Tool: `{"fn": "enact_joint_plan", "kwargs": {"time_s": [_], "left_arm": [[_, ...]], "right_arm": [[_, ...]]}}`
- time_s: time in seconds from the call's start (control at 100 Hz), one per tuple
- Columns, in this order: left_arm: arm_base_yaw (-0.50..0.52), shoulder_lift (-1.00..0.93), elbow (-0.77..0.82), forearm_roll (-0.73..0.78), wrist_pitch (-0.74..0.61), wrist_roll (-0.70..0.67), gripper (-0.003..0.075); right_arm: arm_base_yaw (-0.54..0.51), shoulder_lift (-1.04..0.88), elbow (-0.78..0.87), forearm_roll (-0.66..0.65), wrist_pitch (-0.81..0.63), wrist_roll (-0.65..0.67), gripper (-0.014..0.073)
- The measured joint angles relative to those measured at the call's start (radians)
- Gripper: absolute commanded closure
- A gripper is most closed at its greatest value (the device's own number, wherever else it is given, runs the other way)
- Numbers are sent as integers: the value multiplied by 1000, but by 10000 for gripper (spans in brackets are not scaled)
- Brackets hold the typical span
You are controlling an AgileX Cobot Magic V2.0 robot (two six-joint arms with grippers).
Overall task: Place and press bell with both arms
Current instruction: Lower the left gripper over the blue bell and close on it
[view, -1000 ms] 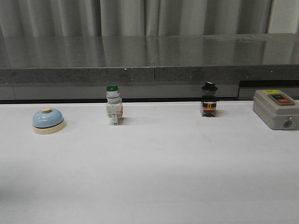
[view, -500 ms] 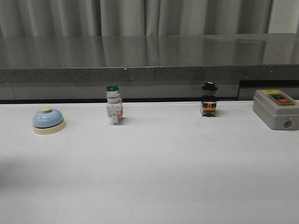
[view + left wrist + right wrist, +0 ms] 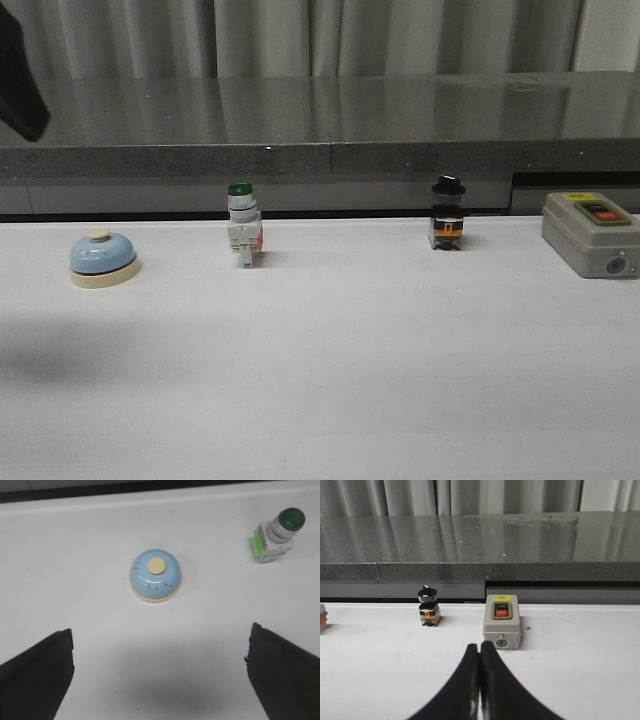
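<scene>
At the far left, a dark piece of the left arm point(image 3: 20, 75) shows at the upper corner of the front view, above and to the left of the bell point(image 3: 103, 259). The bell sits upright on the white surface point(image 3: 330, 380), alone and untouched. In the left wrist view the left hand point(image 3: 160, 672) hangs over it with its two fingers point(image 3: 35, 675) spread wide and nothing between them; the bell lies ahead of the gap, not yet inside it.

To the right of the bell stands a green-capped switch point(image 3: 243, 225), near but apart. Further right of the bell is a black-knobbed switch point(image 3: 447, 214), and furthest from it a grey switch box point(image 3: 591, 234) with a red and a green button. The right hand point(image 3: 480, 680) is seen only in its own wrist view, fingers pressed together and holding nothing, pointing toward the grey box, well away from the bell.

Risks, as I judge them: the dome is smooth and low, so fingers closing high on it could slide off or push the bell along the surface. A wide sweep could knock the green-capped switch over. The bell's button might also be pressed too early.

No containers are in view.
</scene>
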Motion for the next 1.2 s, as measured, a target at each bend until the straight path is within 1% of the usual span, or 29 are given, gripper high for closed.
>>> {"fn": "enact_joint_plan", "kwargs": {"time_s": [0.12,0.35,0.67,0.83,1.2], "left_arm": [[-25,118,-66,0,-1,0,52],[-27,325,-204,7,-7,0,52],[-27,516,-356,40,-14,0,52],[-22,570,-388,47,-18,0,52],[-3,647,-392,49,-13,0,52]], "right_arm": [[0,0,0,0,0,0,658],[0,0,0,0,0,0,658],[0,0,0,0,0,0,658],[0,0,0,0,0,0,658],[0,0,0,0,0,0,658]]}}
